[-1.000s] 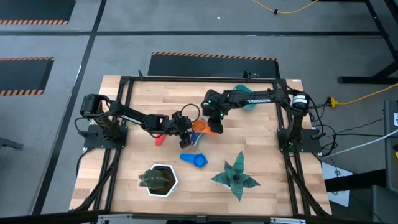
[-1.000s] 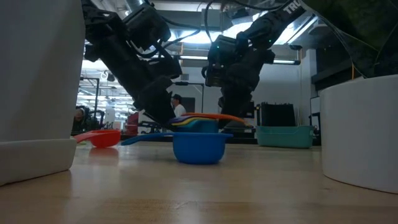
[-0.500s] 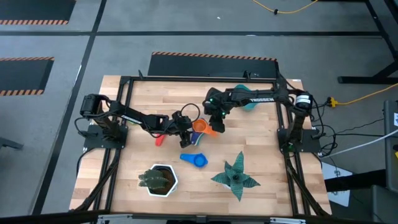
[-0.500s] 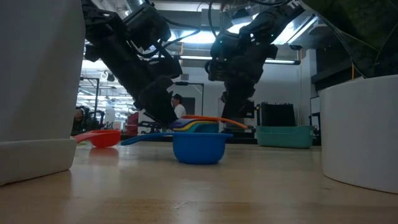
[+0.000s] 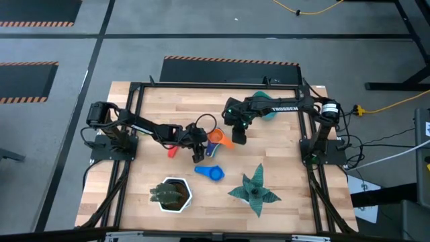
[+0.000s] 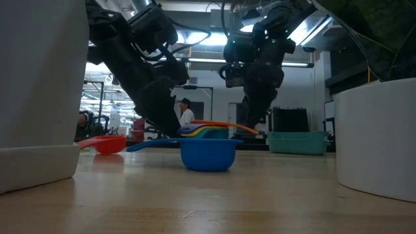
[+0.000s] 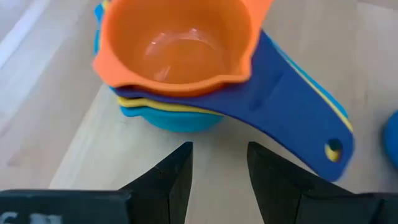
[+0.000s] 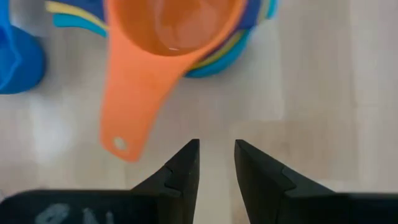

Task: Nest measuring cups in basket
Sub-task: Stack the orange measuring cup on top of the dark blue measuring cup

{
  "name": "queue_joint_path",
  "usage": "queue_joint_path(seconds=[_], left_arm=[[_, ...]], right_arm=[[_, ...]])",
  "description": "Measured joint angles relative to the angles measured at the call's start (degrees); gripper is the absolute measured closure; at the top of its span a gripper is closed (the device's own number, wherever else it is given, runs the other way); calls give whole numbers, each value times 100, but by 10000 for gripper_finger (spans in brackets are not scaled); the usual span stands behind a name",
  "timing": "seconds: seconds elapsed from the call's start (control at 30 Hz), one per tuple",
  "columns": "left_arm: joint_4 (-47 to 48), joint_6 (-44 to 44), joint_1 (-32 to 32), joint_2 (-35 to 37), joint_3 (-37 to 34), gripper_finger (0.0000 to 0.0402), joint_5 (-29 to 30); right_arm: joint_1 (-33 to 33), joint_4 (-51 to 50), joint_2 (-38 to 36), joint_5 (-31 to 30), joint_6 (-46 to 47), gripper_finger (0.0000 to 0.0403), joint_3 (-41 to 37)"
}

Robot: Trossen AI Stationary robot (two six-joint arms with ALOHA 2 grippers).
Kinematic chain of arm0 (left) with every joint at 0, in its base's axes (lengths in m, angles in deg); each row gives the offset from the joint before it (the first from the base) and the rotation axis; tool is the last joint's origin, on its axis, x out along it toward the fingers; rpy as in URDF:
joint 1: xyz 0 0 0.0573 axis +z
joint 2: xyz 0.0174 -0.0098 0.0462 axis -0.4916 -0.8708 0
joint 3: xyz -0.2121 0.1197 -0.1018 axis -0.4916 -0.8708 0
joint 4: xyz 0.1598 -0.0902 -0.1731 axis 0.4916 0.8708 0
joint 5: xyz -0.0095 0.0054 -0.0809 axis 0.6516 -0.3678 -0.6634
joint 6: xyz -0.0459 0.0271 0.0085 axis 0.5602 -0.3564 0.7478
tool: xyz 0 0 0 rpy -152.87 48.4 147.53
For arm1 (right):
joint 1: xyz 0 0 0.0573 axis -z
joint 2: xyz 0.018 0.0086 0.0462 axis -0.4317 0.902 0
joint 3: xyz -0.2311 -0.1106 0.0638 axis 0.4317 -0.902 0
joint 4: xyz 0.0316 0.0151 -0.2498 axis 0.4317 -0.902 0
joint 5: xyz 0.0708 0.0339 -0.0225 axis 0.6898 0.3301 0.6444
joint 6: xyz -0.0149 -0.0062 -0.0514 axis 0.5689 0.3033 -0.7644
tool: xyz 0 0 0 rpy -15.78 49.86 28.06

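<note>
Just now the left gripper [image 5: 197, 158] hangs low over the wooden table [image 5: 282, 168], its two dark fingers [image 7: 176, 180] parted by a narrow gap with only bare wood showing between them, so it holds nothing. Directly ahead of it sits the stack of measuring cups [image 7: 180, 68]: an orange cup [image 7: 177, 40] on top, then dark blue, yellow and light blue rims below, with the dark blue handle [image 7: 298, 118] sticking out to one side. The right gripper [image 5: 238, 140] hovers on the other side of the same stack, its fingers [image 8: 183, 168] likewise slightly apart and empty, with the orange handle [image 8: 134, 99] stretching out along the table ahead of them. From above, the stack [image 5: 216, 138] lies near the middle of the table between the two grippers (neither one touches it). A separate blue cup [image 5: 213, 173] sits alone nearer the front edge, and a red cup [image 5: 172, 150] lies beside the left arm. The teal basket [image 5: 267, 111] stands toward the back, partly hidden under the right arm, well apart from the stack. Also on the table are a white hexagonal pot [image 5: 173, 195] and a green star-shaped plant [image 5: 254, 192].
</note>
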Motion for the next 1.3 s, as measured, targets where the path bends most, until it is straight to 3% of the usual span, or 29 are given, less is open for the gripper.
queue_joint_path(seconds=[0.5,0.9,1.13,1.3], left_arm=[[-57,286,-240,1,-2,256,-12],[-52,286,-235,1,-2,256,4],[-52,286,-235,1,-2,256,6],[-69,286,-235,1,-2,256,8]], right_arm=[[-578,663,0,-6,346,297,-4],[-580,698,-126,-33,162,297,-7],[-526,301,-204,-1136,287,297,-7],[-510,157,-135,-1196,378,297,-11]])
